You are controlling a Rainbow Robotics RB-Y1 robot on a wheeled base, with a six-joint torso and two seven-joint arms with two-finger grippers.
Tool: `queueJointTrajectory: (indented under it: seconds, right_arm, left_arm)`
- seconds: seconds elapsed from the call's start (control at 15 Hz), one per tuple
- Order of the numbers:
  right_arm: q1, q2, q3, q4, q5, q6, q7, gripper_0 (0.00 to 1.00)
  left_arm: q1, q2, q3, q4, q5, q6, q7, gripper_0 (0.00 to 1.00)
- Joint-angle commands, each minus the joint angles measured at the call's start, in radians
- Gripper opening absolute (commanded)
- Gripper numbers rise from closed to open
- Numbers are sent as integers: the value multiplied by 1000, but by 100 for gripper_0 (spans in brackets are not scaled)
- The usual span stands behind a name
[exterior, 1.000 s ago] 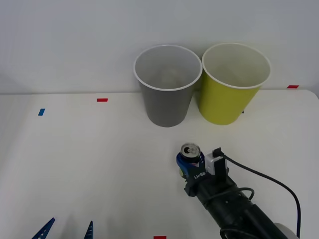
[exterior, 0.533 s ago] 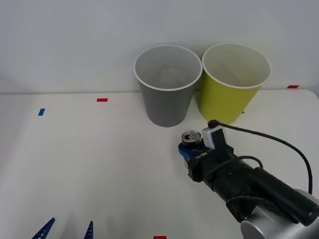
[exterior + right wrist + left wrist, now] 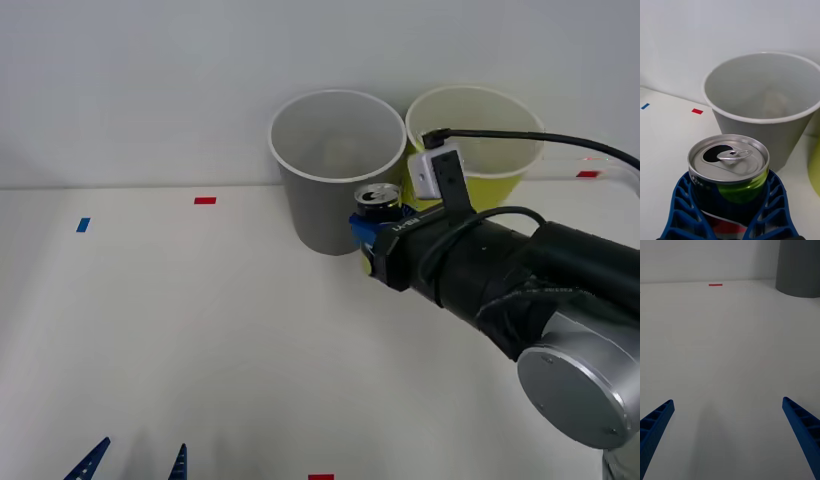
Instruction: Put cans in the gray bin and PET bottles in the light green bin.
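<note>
My right gripper [image 3: 372, 228] is shut on a small can [image 3: 378, 203] with a silver pull-tab top, held upright in the air in front of the gray bin [image 3: 335, 170], level with its upper wall. In the right wrist view the can [image 3: 729, 168] sits between the blue ribbed fingers [image 3: 679, 210], with the gray bin [image 3: 763, 101] just beyond it. The light green bin [image 3: 478, 150] stands right of the gray one, partly hidden behind my right arm. My left gripper [image 3: 135, 463] rests open at the table's near left edge. No PET bottles are in view.
Red tape marks [image 3: 205, 200] and a blue one [image 3: 83, 225] lie on the white table [image 3: 180, 330]. A white wall rises just behind the two bins. The black cable of my right wrist arcs over the light green bin.
My right gripper has lifted the can off the table and carried it forward and up, toward the gray bin. The left arm has stayed still.
</note>
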Motion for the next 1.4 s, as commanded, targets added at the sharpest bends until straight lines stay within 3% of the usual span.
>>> queueJointTrajectory:
  seconds: [0.07, 0.53, 1.07, 1.4]
  right_arm:
    - [-131, -3, -44, 12, -60, 65, -15, 0]
    - [-406, -37, -53, 200, -88, 35, -148, 0]
    - [-528, 13, -52, 519, -82, -230, -136, 0]
    - [-591, 37, -33, 695, -3, -339, -119, 0]
  left_arm:
    - [0, 0, 0, 0, 0, 0, 0, 100]
    - [0, 0, 0, 0, 0, 0, 0, 100]
    - [0, 0, 0, 0, 0, 0, 0, 100]
    - [0, 0, 0, 0, 0, 0, 0, 100]
